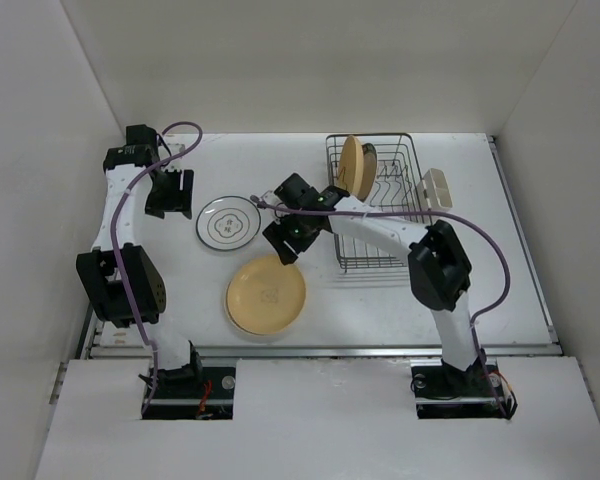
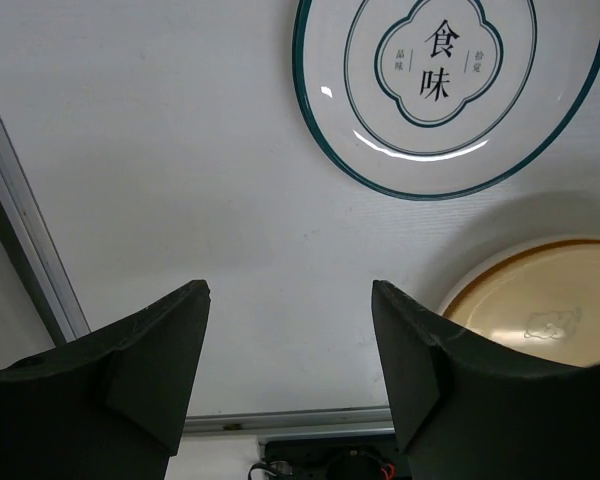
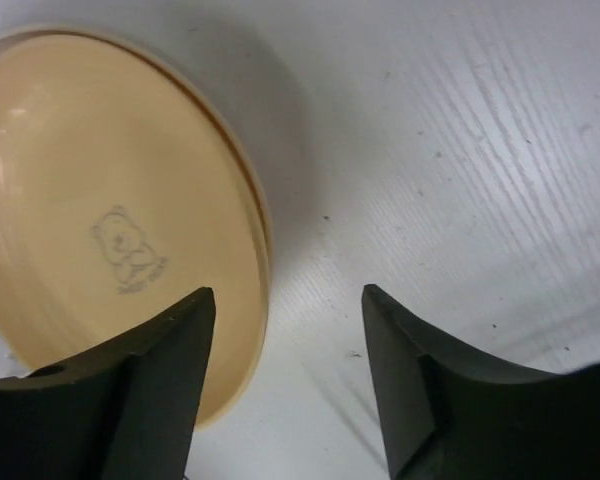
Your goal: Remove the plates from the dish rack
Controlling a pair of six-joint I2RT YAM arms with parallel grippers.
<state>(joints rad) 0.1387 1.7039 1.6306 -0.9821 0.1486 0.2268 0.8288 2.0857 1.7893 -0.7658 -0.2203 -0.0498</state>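
Observation:
The dark wire dish rack (image 1: 380, 235) stands at the back right. A yellow-tan plate (image 1: 351, 165) stands on edge in it, with another plate (image 1: 369, 172) close behind. A white plate with a green rim (image 1: 227, 223) (image 2: 450, 85) lies flat on the table. In front of it lies a yellow-tan plate (image 1: 266, 294) (image 3: 110, 220) (image 2: 540, 310), also flat. My right gripper (image 1: 285, 245) (image 3: 288, 300) is open just above that plate's far right rim and holds nothing. My left gripper (image 1: 170, 195) (image 2: 290, 295) is open over bare table, left of the white plate.
A beige caddy (image 1: 436, 187) hangs on the rack's right side. White walls enclose the table on three sides. A metal rail (image 2: 40, 280) runs along the table's left edge, and the arm bases (image 1: 190, 385) sit at the near edge.

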